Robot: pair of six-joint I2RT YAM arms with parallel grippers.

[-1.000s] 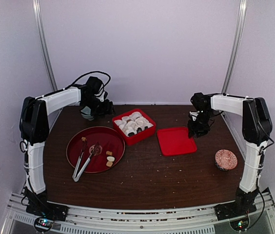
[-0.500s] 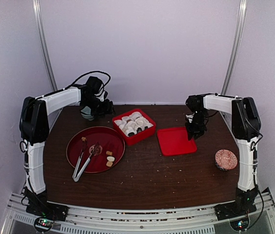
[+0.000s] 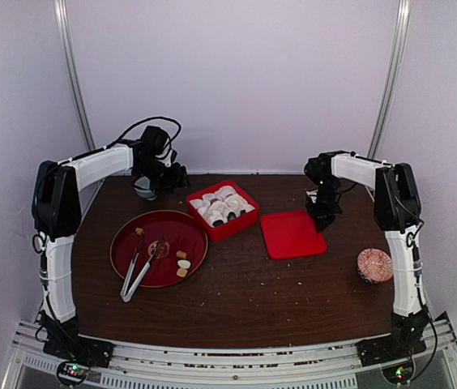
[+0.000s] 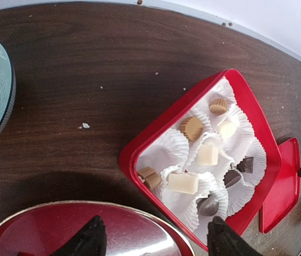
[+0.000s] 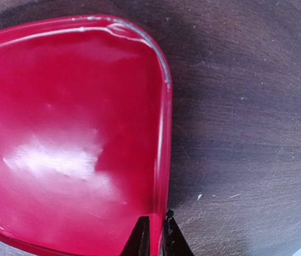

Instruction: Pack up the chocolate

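**A:** Where is the chocolate?

**B:** Most of the chocolate (image 4: 192, 128) sits in white paper cups (image 4: 161, 154) inside the red box (image 4: 140, 151), far and centre on the table. A few loose pieces (image 3: 182, 263) lie on the round red plate (image 3: 181, 228) at the near left, beside the metal tongs (image 3: 138, 271).

**A:** And the arms?

**B:** The left gripper (image 4: 153, 241) hovers at the far left between plate and box, fingers wide apart and holding nothing. The right gripper (image 5: 155, 234) has its fingers together, pinching the right rim of the red lid (image 5: 70, 133), which lies flat just right of the box.

**A:** How will the pieces handle?

**B:** Probably light and firm, but smooth and easily scuffed. They are so small that the tongs look the safer tool. I'd squeeze gently across a piece's sides and lower it into a cup rather than drop it.
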